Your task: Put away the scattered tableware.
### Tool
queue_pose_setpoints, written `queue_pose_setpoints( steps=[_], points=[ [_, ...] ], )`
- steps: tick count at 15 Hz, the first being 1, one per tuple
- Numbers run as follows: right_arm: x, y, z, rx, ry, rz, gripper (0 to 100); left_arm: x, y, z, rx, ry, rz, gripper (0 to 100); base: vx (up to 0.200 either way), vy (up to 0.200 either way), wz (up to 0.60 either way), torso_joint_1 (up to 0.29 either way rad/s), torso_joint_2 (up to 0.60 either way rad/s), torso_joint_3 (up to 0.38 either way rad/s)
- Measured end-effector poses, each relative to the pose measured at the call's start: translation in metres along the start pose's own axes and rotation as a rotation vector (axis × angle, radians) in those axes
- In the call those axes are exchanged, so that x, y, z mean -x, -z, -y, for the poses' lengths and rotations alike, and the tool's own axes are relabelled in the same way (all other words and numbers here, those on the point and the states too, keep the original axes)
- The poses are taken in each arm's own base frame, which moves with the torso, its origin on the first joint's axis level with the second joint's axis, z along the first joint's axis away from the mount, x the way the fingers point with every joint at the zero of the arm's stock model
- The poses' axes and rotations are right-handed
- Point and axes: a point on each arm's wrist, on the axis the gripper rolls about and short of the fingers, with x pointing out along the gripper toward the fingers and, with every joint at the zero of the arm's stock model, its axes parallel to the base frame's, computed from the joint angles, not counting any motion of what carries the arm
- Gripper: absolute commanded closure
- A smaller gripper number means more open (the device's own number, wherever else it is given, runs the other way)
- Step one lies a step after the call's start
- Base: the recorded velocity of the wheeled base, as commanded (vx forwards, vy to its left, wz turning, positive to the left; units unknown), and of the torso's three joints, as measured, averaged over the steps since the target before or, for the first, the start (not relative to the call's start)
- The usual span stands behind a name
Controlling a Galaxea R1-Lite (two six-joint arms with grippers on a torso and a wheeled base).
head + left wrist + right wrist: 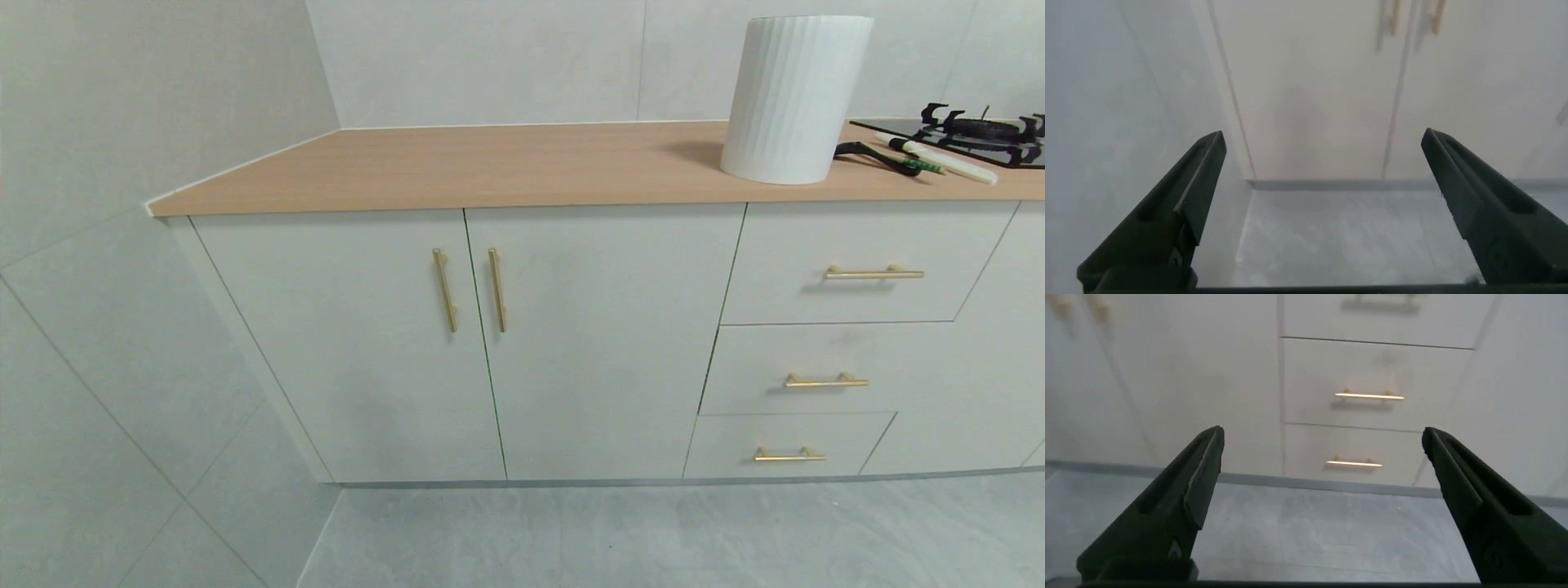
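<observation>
In the head view, the scattered tableware lies on the wooden countertop (490, 163) at the far right. A black-handled utensil (878, 155) and a white-handled utensil (947, 162) lie side by side, just beside a tall ribbed white container (796, 98) and at the near edge of the gas hob (980, 131). We cannot tell exactly what kind of utensils they are. Below the countertop are two cupboard doors with gold handles and a stack of three drawers (865, 261). We judge that we are only approaching and nothing has been grasped yet. To do this well, we should square up further right so the utensils sit centrally before we reach. The container looks the likely home for them, so we should lift each one clear of its rim. In the left wrist view, the left gripper (1321, 137) has its fingers spread wide with nothing between them, low down and facing the foot of the cupboard doors (1315, 82). In the right wrist view, the right gripper (1321, 434) is likewise wide open and empty, facing the lower drawers (1369, 396). Being nearer the utensils, it is the arm we would raise first.
</observation>
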Motion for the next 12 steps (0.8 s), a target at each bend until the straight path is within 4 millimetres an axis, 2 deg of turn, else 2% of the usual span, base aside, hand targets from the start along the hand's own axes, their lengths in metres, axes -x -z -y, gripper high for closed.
queue_pose_setpoints(
  steps=[12],
  points=[
    [-0.0004,0.0008,0.0002,-0.068,0.003,-0.008,0,-0.0002,0.0022,0.0005,0.031,0.019,-0.017,0,0.000,0.000,0.00,0.000,0.00,0.000]
  ],
)
